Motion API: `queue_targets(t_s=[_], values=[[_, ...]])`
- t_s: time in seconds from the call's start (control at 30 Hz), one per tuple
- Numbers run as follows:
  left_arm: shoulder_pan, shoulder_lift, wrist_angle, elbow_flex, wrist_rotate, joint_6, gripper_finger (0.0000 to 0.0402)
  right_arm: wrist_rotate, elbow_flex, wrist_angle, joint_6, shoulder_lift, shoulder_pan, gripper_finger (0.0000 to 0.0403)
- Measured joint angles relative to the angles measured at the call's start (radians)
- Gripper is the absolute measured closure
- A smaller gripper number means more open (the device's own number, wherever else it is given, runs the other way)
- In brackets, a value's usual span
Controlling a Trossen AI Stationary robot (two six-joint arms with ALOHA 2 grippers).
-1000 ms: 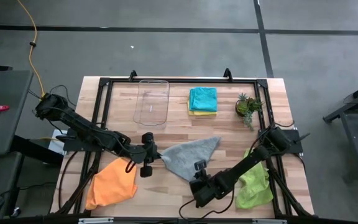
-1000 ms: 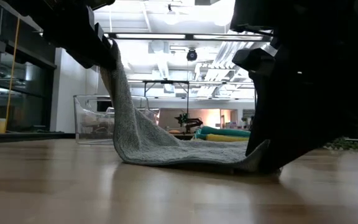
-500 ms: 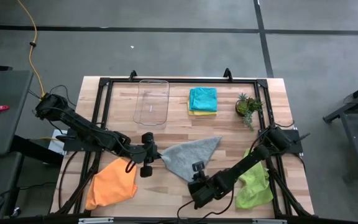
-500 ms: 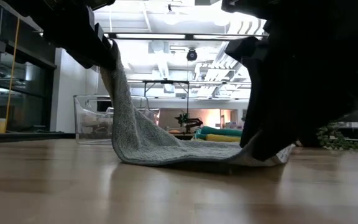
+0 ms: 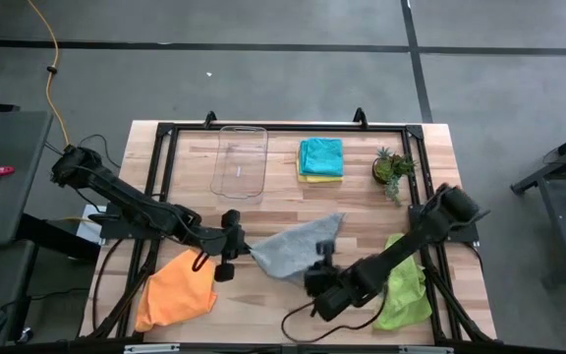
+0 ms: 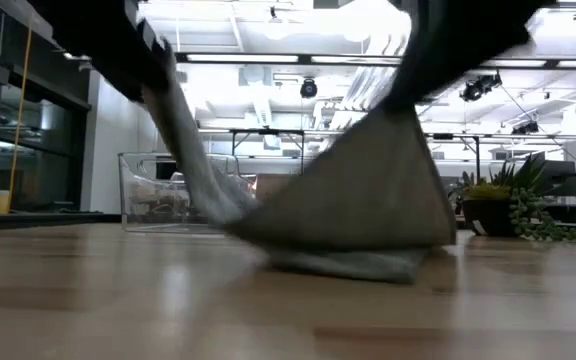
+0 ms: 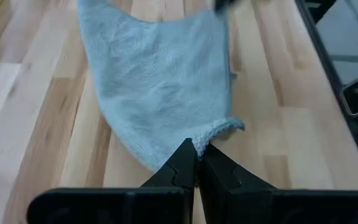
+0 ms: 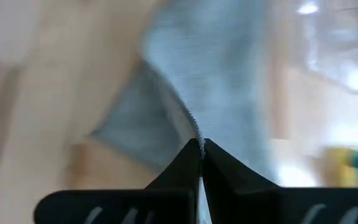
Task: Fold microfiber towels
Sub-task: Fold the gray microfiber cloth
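Note:
A grey microfiber towel (image 5: 289,246) hangs between my two grippers in the middle of the table, and its middle sags onto the wood (image 6: 353,264). My left gripper (image 5: 244,246) is shut on the towel's left corner. My right gripper (image 5: 318,260) is shut on its near corner. An orange towel (image 5: 178,290) lies crumpled at the near left and a lime green one (image 5: 402,285) at the near right. A folded teal-blue towel (image 5: 320,154) lies on a yellow one (image 5: 319,178) at the far edge. My left gripper pinches the grey towel's left corner (image 7: 211,130) between its two fingers, slanting down from the table's left. That corner is lifted and the cloth slopes down from it to the table. My right gripper pinches the towel's hemmed edge at the near corner (image 8: 191,123) between its two fingers, slanting down from the near right. That corner is lifted clear and the cloth hangs below it (image 6: 388,180), its lower part on the table.
A clear plastic tray (image 5: 239,162) stands at the far edge left of the folded stack, and a small potted plant (image 5: 393,167) stands at the far right. A black frame (image 5: 161,147) runs around the table top. Bare wood shows between the tray and the grey towel.
My right gripper has gone up from the table and drawn the grey towel's near corner up with it, so that side now hangs as a raised flap. The left corner has stayed lifted in my left gripper, and the towel's middle has stayed on the table.

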Motion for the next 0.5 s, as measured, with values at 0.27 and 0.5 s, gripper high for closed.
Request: queue_targets(t_s=[0.27, 0.5], values=[[-0.076, -0.109, 0.003, 0.000, -0.199, 0.019, 0.0401, 0.239, 0.000, -0.042, 0.040, -0.203, 0.008, 0.0402], [-0.168, -0.169, 0.003, 0.000, -0.398, 0.077, 0.0401, 0.407, 0.000, -0.069, 0.052, -0.298, -0.005, 0.0402]])
